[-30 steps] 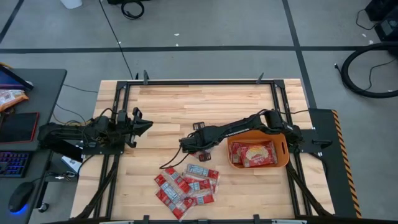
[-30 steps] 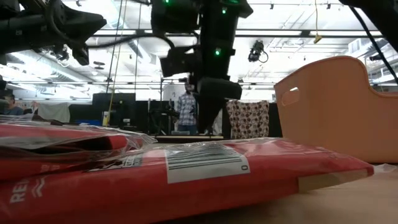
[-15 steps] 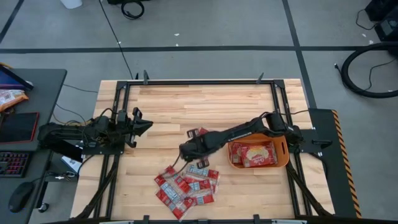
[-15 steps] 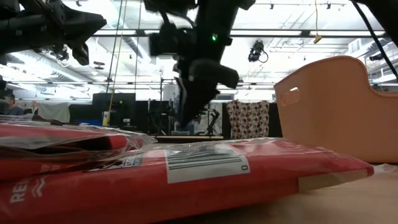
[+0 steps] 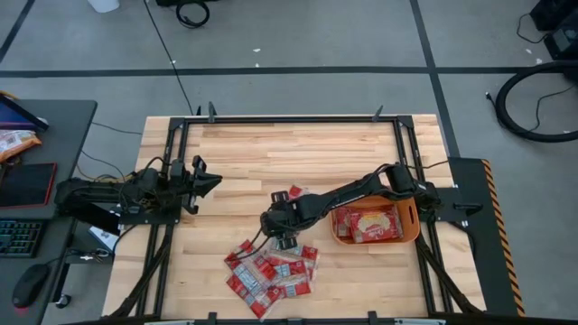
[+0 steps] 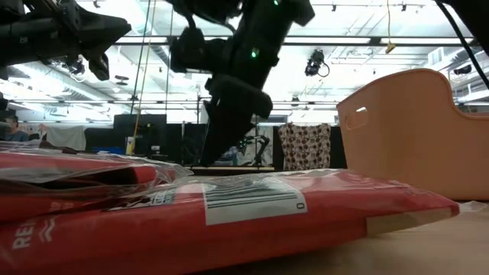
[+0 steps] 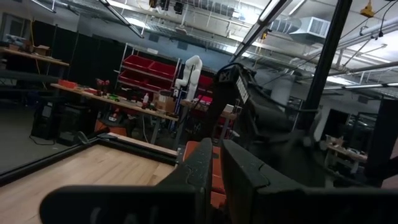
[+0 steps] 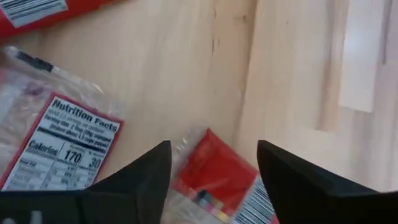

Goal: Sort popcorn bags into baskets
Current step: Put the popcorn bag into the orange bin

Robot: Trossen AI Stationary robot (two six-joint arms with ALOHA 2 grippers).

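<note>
Several red popcorn bags (image 5: 269, 269) lie in a loose pile near the table's near edge; they fill the foreground of the low view (image 6: 229, 218). The orange tub (image 5: 412, 222) stands to the right of the pile with red bags (image 5: 368, 224) inside; it also shows in the low view (image 6: 412, 130). My right gripper (image 5: 278, 236) is open, pointing down just above the far edge of the pile. In the right wrist view (image 8: 212, 149) a red bag's corner (image 8: 214, 174) lies between its fingers, and a bag with a nutrition label (image 8: 68, 143) lies beside it. My left gripper (image 5: 215, 181) waits, shut, at the table's left.
Black frame rails (image 5: 172, 181) run along the table's left and right sides. A side desk (image 5: 36, 181) on the left holds a keyboard, a mouse and an orange snack bag (image 5: 13, 142). Bare wood (image 5: 298, 149) lies toward the far edge.
My right gripper has gone toward the table's near edge, from the middle of the table to the far edge of the bag pile, tipping to point downward. The bags and the tub have stayed where they were.
</note>
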